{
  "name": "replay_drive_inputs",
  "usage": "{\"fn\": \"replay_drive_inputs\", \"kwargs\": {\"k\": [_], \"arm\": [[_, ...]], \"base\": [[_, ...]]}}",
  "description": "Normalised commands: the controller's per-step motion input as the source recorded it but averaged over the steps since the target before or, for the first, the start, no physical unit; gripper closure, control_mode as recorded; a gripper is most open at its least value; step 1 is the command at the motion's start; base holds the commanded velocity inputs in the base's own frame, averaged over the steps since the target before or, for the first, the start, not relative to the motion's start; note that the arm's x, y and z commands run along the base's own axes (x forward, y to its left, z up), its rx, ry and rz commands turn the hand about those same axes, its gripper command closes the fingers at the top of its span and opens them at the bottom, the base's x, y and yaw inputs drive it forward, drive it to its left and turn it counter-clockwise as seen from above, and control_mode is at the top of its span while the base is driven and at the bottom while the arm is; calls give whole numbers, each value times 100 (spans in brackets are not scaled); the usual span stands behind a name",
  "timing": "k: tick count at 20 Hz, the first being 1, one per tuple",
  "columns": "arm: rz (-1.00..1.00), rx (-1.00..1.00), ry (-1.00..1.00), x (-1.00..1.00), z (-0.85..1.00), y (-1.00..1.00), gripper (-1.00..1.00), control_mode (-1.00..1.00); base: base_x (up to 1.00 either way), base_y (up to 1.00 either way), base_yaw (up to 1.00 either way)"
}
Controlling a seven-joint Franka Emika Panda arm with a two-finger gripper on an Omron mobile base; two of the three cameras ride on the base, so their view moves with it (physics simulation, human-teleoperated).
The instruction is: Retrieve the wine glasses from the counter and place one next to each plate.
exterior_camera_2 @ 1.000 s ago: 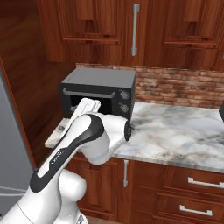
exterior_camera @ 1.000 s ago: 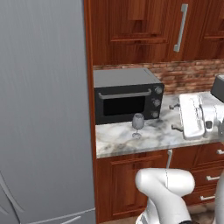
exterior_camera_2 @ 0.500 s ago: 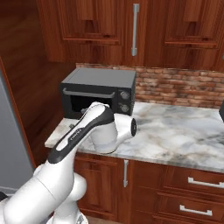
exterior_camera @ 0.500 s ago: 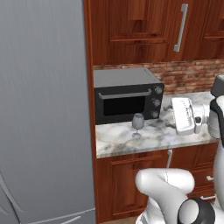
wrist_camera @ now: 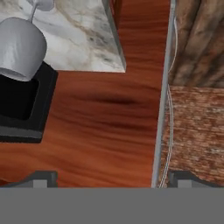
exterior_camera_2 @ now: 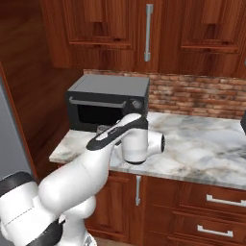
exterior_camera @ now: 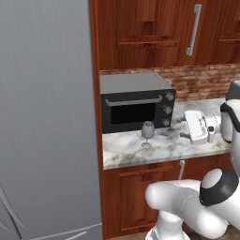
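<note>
on the counter point(exterior_camera: 164, 145) before the black oven point(exterior_camera: 136, 103), the wine glass point(exterior_camera: 147, 131) stands upright, off to the left of the gripper point(exterior_camera: 185, 129), fingers spread wide and empty.

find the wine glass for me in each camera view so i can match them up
Left base view: wine glass stands on the counter, just in front of the toaster oven.
Right base view: partly hidden behind the arm.
Hand view: upper left, seen rolled over.
Shared landmark: the black toaster oven.
</note>
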Motion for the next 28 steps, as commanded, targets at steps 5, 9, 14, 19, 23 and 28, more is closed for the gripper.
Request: {"fn": "replay_drive_inputs", "kwargs": {"k": [5, 9, 14, 19, 23, 28], "arm": [[2, 0, 11, 70, -52, -8, -100, -100], [0, 0, 7, 62, -45, 0, -100, -100], [0, 0, 5, 39, -45, 0, -100, -100], [0, 0, -1, 29, -32, 0, -100, -100], [0, 0, -1, 35, -31, 0, -100, -100], [0, 1, 0, 36, -32, 0, -100, -100]], "base": [[0, 0, 0], [0, 0, 0], [0, 0, 0], [0, 0, 0], [0, 0, 0], [0, 0, 0]]}}
